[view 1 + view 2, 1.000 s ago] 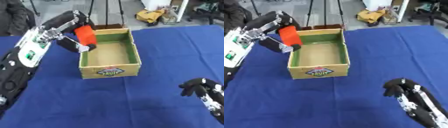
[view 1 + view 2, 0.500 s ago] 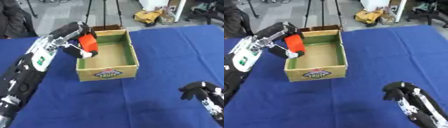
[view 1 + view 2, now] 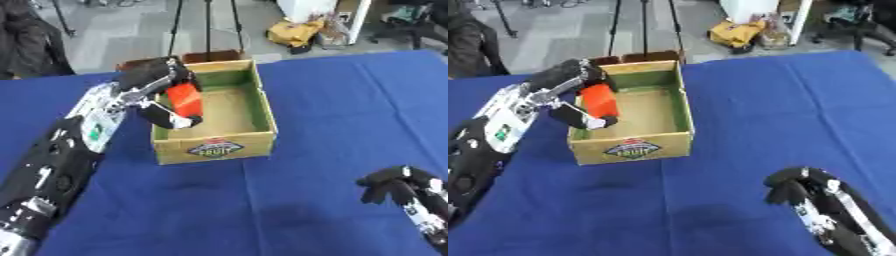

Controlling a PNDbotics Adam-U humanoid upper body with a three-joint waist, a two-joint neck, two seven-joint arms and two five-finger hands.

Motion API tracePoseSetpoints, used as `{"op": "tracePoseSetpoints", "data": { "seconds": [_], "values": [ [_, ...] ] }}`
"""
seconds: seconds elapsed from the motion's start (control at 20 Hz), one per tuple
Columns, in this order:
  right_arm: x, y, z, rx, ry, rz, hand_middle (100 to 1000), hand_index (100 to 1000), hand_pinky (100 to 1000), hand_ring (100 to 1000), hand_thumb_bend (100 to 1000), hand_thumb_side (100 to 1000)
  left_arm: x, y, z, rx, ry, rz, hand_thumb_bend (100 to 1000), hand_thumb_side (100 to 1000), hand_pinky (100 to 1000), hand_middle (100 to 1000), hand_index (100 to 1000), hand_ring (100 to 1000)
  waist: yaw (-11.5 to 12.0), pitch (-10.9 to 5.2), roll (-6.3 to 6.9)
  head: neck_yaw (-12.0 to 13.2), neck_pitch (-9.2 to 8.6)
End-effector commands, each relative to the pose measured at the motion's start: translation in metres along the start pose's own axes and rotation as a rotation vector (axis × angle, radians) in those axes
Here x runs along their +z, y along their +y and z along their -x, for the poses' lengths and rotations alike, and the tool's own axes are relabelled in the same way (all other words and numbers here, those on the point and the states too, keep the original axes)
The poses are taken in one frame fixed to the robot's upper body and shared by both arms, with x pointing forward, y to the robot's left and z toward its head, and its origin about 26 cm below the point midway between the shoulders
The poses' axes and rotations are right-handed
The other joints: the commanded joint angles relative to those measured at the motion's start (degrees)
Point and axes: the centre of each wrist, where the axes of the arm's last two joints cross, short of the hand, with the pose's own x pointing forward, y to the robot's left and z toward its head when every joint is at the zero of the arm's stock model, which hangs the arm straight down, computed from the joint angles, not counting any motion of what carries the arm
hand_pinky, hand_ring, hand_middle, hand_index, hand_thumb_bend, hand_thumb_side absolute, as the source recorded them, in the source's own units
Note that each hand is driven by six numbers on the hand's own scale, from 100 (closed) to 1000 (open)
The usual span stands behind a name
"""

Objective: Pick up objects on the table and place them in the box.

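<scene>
My left hand [image 3: 156,82] is curled round an orange-red block [image 3: 185,98] and holds it over the left inner side of the cardboard box [image 3: 261,112]. The box is open at the top, green inside, with a fruit label on its front wall, and stands on the blue cloth at centre left. The block sits just inside the box's left wall, above the floor. My right hand [image 3: 394,185] is held up at the right over the cloth, fingers curled, with nothing in it.
The blue cloth [image 3: 332,100] covers the whole table. Beyond the far edge stand tripod legs [image 3: 207,25], a yellow bag [image 3: 296,33] on the floor and a seated person [image 3: 26,40] at the far left.
My left hand has carried the orange-red block rightwards and down, from over the box's left wall to inside it. The camera has shifted a little. The right hand has barely moved.
</scene>
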Motion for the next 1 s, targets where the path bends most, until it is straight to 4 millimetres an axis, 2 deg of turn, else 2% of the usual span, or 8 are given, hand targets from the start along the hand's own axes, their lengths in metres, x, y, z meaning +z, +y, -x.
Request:
{"op": "tracePoseSetpoints", "data": {
  "seconds": [0.05,0.25,0.35,0.4,0.5,0.6,1.0],
  "values": [
    [-0.003,-0.004,-0.006,0.024,-0.019,-0.019,412,695,763,527,100,606,-0.002,0.005,0.0,-0.028,-0.007,0.008,100,219,268,345,596,319,-0.13,-0.73,-0.16,0.23,-0.63],
    [-0.004,-0.004,-0.006,0.025,-0.021,-0.021,412,695,763,527,100,606,-0.003,-0.004,-0.001,-0.03,-0.012,0.032,136,237,308,358,626,350,-0.08,-0.66,-0.21,0.28,-0.66],
    [-0.004,-0.004,-0.007,0.025,-0.022,-0.022,412,695,763,527,100,607,-0.004,-0.007,-0.001,-0.028,-0.02,0.038,226,267,353,387,657,387,-0.04,-0.6,-0.27,0.28,-0.72],
    [-0.004,-0.004,-0.007,0.025,-0.022,-0.022,412,695,763,527,100,607,-0.004,-0.009,-0.001,-0.026,-0.023,0.04,226,267,353,387,657,387,-0.03,-0.58,-0.3,0.28,-0.74],
    [-0.004,-0.004,-0.007,0.026,-0.023,-0.022,412,695,763,527,100,607,-0.004,-0.011,-0.002,-0.023,-0.028,0.043,317,301,387,418,681,415,-0.06,-0.5,-0.39,0.32,-0.86],
    [-0.004,-0.005,-0.007,0.027,-0.024,-0.022,412,695,763,527,100,607,-0.004,-0.013,-0.001,-0.019,-0.032,0.045,362,317,400,429,688,425,-0.08,-0.44,-0.48,0.35,-0.97],
    [-0.004,-0.004,-0.007,0.028,-0.026,-0.023,412,695,763,528,100,609,0.0,-0.012,0.004,-0.017,-0.008,0.032,348,310,403,431,693,429,-0.15,-0.26,-0.58,0.39,-1.29]
  ]
}}
